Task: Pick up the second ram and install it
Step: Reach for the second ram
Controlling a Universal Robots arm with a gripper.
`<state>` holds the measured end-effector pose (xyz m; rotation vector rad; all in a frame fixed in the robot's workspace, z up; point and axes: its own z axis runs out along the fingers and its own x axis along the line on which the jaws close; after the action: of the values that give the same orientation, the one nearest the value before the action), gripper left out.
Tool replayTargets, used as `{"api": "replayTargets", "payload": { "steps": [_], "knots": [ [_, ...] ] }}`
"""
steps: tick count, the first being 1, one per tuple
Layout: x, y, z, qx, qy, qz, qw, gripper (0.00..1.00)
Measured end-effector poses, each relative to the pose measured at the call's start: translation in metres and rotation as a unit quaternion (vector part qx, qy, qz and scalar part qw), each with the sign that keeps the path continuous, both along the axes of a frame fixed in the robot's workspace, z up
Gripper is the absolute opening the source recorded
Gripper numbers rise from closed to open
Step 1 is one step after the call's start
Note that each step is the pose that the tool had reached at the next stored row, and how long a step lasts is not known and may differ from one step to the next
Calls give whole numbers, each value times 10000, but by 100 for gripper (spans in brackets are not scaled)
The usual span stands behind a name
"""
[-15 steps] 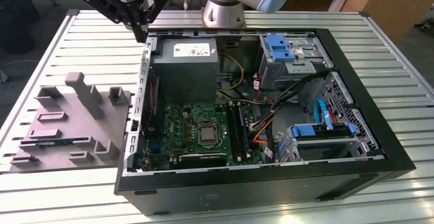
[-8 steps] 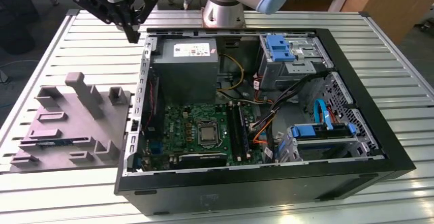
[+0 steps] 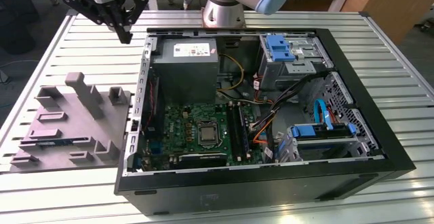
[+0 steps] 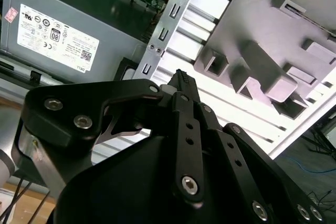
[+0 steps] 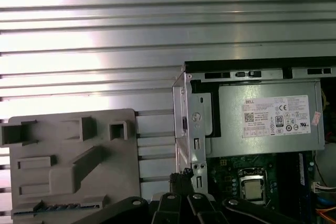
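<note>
The gripper [image 3: 125,37], jaws closed together on nothing, hung beside the case [image 3: 271,186], with the second ram [image 3: 53,143] lying in the grey holder [image 3: 85,120] at 7 o'clock from it in the exterior view; lowered unopened, the tips would probably strike the stick.

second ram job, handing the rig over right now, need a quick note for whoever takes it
Claw: shut and holding nothing, up over the slatted table, just outside a corner of the open computer case, apart from the gray holder.
Second ram: lying in a slot of the gray holder, on the exterior view's left, with nothing touching it.
Done: nothing that shows for this ram.
Left: the ram is not yet picked up and not yet in the black motherboard slots.
</note>
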<state>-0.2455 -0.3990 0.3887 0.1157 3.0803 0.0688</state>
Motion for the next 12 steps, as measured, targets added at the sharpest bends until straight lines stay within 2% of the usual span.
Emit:
{"api": "replayTargets", "payload": {
  "steps": [4, 12],
  "knots": [
    [-60, 0, -18, 0, -4, 0, 10000, 11],
    [-122, -5, -104, 0, -4, 0, 10000, 11]
  ]
}}
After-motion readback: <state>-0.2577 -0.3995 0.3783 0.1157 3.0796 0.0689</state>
